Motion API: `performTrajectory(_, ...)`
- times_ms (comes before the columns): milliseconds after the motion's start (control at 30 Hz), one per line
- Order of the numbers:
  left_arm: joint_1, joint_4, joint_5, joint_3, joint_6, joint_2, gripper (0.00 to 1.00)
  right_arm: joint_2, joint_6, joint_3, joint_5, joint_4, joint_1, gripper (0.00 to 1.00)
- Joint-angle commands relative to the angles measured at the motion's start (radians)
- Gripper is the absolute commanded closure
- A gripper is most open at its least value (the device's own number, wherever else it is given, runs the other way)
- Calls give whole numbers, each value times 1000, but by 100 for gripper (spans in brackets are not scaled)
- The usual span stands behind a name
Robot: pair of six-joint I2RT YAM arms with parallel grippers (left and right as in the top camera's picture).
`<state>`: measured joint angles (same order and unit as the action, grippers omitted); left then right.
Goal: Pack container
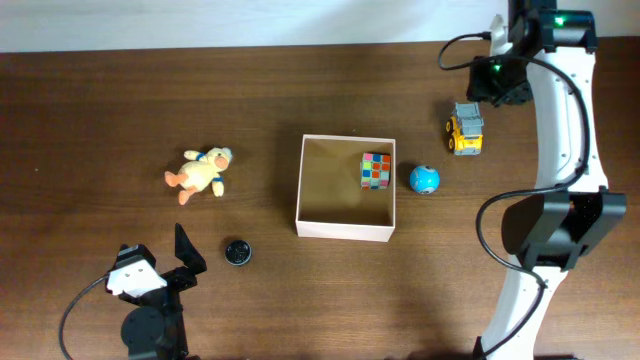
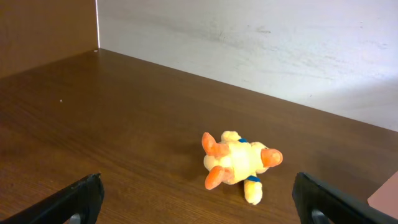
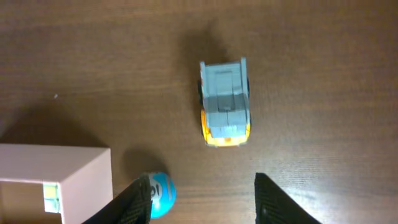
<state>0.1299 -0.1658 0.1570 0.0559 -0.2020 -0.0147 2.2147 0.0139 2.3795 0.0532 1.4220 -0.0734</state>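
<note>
The container (image 1: pixel 345 229) is a square shallow cardboard box, white outside and tan inside, at the table's middle; its corner shows in the right wrist view (image 3: pixel 74 168). A colourful puzzle cube (image 1: pixel 376 170) lies inside it. A blue ball (image 1: pixel 424 180) sits just right of the box and also shows in the right wrist view (image 3: pixel 163 194). A grey and yellow toy truck (image 1: pixel 466 130) stands further right (image 3: pixel 224 102). A yellow plush toy (image 1: pixel 200 173) lies to the left (image 2: pixel 239 163). My left gripper (image 2: pixel 199 202) is open near the front edge. My right gripper (image 3: pixel 202 199) is open above the truck.
A small black round object (image 1: pixel 237 251) lies in front of the box on the left. The pale wall (image 2: pixel 261 50) runs along the table's far edge. The right arm's white base (image 1: pixel 545 240) stands at the right side.
</note>
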Motion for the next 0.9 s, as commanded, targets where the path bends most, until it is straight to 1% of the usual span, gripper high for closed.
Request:
performTrajectory(0,-5,4,-7,-7,16,9,1,5,-46,-33,-13,-39,3,52)
performTrajectory(100,-5,4,-7,-7,16,9,1,5,-89,-89,-13,-116,3,51)
performTrajectory(133,-5,4,-7,-7,16,9,1,5,-99,-108,-18,-143,3,45)
performTrajectory(200,-5,4,-7,-7,16,9,1,5,-120,-146,-23,-189,3,41)
performTrajectory(367,-5,4,-7,-7,16,9,1,10,-135,-219,-32,-254,3,37)
performTrajectory(633,-5,4,-7,-7,16,9,1,67,-145,-251,-38,-277,-1,36)
performTrajectory(700,-5,4,-7,-7,16,9,1,82,-150,-251,-48,-279,-1,32)
performTrajectory(867,-5,4,-7,-7,16,9,1,102,-164,-254,-92,-279,-2,27)
